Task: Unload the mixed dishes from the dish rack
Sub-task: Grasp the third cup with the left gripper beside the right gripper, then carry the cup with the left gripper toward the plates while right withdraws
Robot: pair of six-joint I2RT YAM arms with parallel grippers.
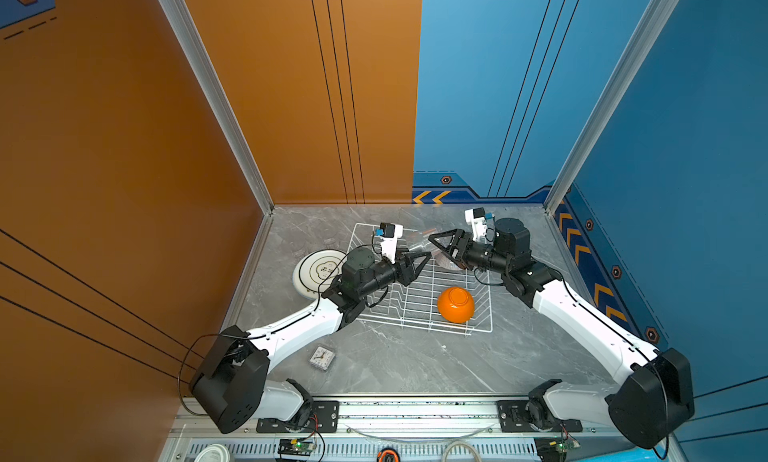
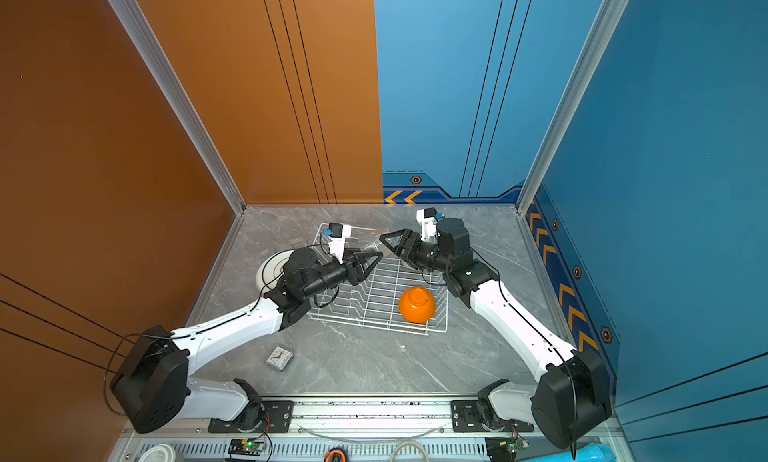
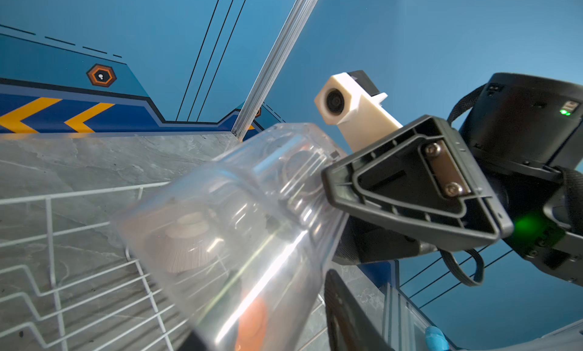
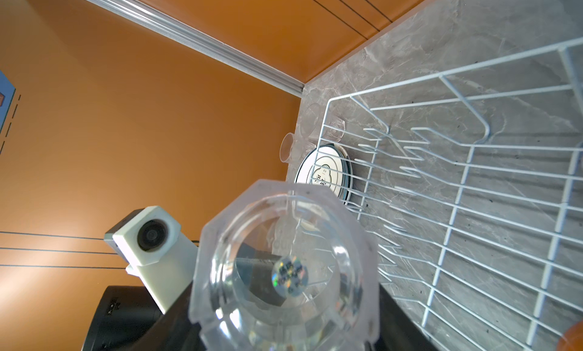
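Clear faceted tumbler (image 4: 284, 264) lies sideways in the air over the dish rack's (image 1: 415, 302) 12 o'clock end. Its base is clamped in the right gripper (image 1: 439, 248) and its mouth sits between the left gripper's (image 1: 422, 266) fingers; can't tell if those pinch it.

In rack: orange bowl (image 1: 456, 304) upside down at 5 o'clock, small ribbed bowl (image 3: 186, 248) upside down near 2 o'clock.

On grey marbled tabletop (image 1: 395, 368): stacked plates (image 1: 318, 273) at the rack's 9 o'clock, more tumblers (image 4: 288, 150) at 10, square clock (image 1: 322, 358) at 7.

Orange wall at 9 o'clock, blue wall at 3.
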